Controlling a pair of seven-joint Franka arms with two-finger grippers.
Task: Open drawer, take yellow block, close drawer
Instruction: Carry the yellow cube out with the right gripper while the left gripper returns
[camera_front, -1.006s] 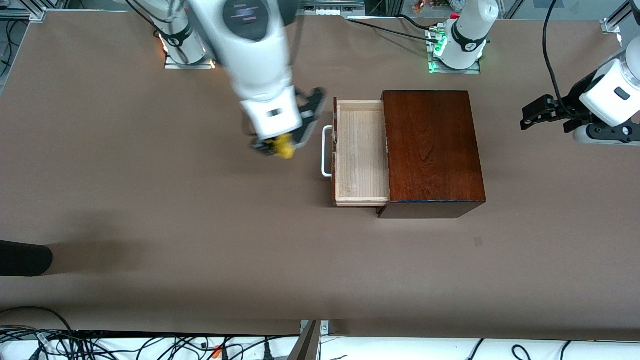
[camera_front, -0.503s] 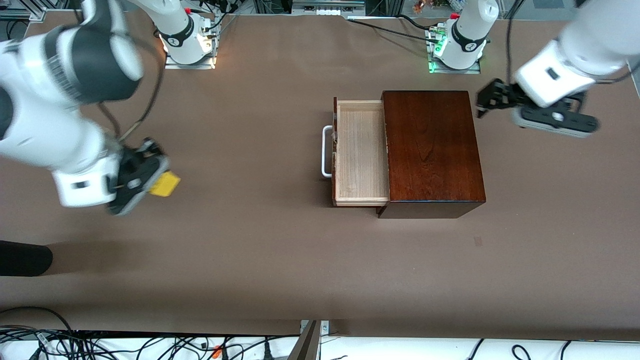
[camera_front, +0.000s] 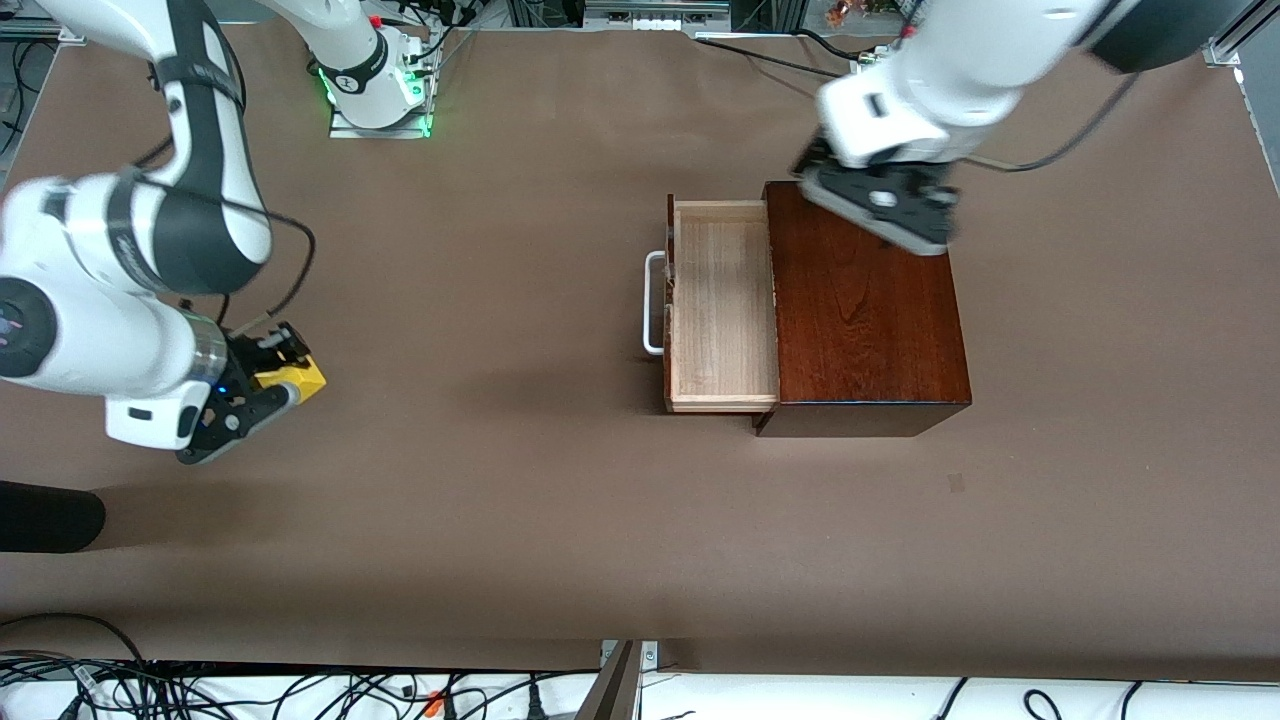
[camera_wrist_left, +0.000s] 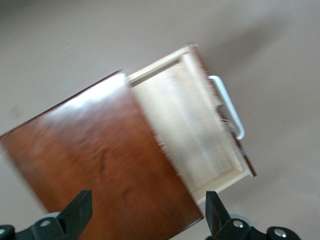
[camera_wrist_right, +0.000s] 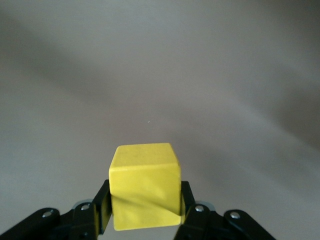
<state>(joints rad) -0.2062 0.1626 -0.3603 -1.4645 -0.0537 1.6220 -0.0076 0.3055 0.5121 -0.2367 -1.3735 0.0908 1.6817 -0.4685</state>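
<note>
While the right gripper (camera_front: 268, 383) clenches the yellow block (camera_front: 291, 378) — small, plain — at frame left, the left gripper (camera_wrist_left: 145, 217) hangs spread above the open drawer's (camera_front: 722, 305) box.

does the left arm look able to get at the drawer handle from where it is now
Probably yes: the left gripper hangs open over the wooden box, and nothing covers the white handle on the open drawer.

brown table cover (camera_front: 560, 520), tangled cables (camera_front: 200, 690) along its edge

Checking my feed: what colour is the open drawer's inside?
Pale light wood inside the drawer, clearest in the front view.
</note>
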